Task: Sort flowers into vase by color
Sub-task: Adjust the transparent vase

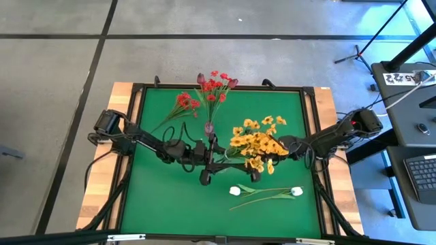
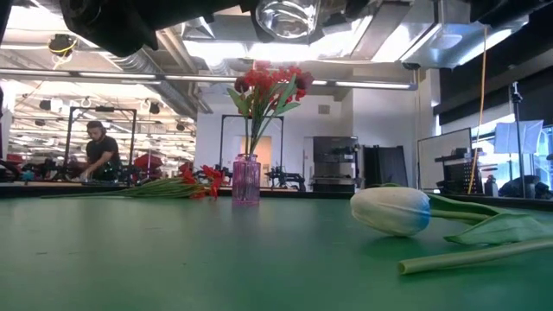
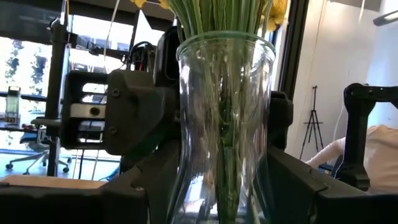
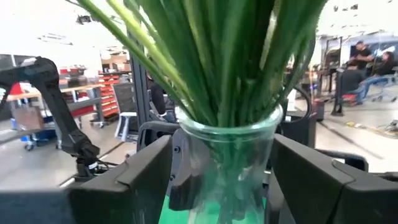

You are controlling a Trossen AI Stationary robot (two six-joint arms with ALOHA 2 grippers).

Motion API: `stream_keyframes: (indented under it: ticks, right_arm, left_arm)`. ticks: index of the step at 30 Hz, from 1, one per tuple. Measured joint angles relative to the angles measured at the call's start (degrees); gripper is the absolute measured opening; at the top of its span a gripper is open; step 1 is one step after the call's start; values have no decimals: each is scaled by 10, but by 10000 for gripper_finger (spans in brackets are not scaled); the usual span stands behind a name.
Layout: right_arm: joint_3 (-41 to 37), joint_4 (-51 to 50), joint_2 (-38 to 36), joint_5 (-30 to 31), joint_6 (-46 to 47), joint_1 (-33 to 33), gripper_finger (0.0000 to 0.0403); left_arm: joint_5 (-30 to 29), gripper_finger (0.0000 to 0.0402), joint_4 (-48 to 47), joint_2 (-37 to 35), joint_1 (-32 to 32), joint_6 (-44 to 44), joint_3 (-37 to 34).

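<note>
A clear glass vase (image 3: 225,124) full of yellow-orange flowers (image 1: 257,144) hangs above the middle of the table; its base (image 2: 285,15) shows at the top of the low view. My left gripper (image 3: 217,202) is shut on it from the left. My right gripper (image 4: 224,186) stands open from the right, one finger on either side of the vase's neck (image 4: 227,149); I cannot tell whether they touch. A pink vase (image 1: 208,127) stands at the far middle with red flowers and maroon buds (image 1: 214,85). A red spray (image 1: 180,105) and two white buds (image 1: 235,191) lie flat on the table. My left gripper pinches the clear vase's lower body (image 3: 177,186) between its two fingers (image 3: 93,199), one on each side. The fingers come almost level from the table's left. The vase is roughly upright and lifted clear of the table, with the flower stems standing inside it.
The green mat is framed by a dark rail (image 1: 310,136). The second white bud (image 1: 297,192) and its long stems (image 1: 262,196) lie at the near right. Beyond the table a person (image 2: 102,151) works at a bench.
</note>
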Motion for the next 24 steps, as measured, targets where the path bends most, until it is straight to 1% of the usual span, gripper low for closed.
stream_keyframes:
  ticks: [3, 7, 11, 14, 17, 18, 21, 24]
  right_arm:
    - [3, 2, 11, -14, 21, -15, 264]
    - [17, 4, 28, -39, 22, -25, 264]
    - [29, 0, 37, -39, 18, -25, 260]
    - [30, -1, 38, -39, 8, -25, 234]
    - [30, -4, 38, -38, 6, -25, 186]
    - [30, -5, 38, -38, 5, -25, 177]
    - [30, -9, 38, -38, 5, -25, 177]
    - [30, -14, 37, -40, 5, -25, 177]
  left_arm:
    - [0, 195, -2, 0, 0, -4, 0]
    - [3, 195, -14, 0, 0, -4, 0]
    - [0, 195, -28, 0, 0, -4, 0]
    - [-2, 195, -30, 0, 0, -5, 0]
    - [-5, 195, -30, 0, 0, -5, 0]
    - [-6, 195, -30, 0, 0, -6, 0]
    - [-8, 195, -31, 0, 0, -7, 0]
    - [-25, 195, -31, 0, -1, -7, 0]
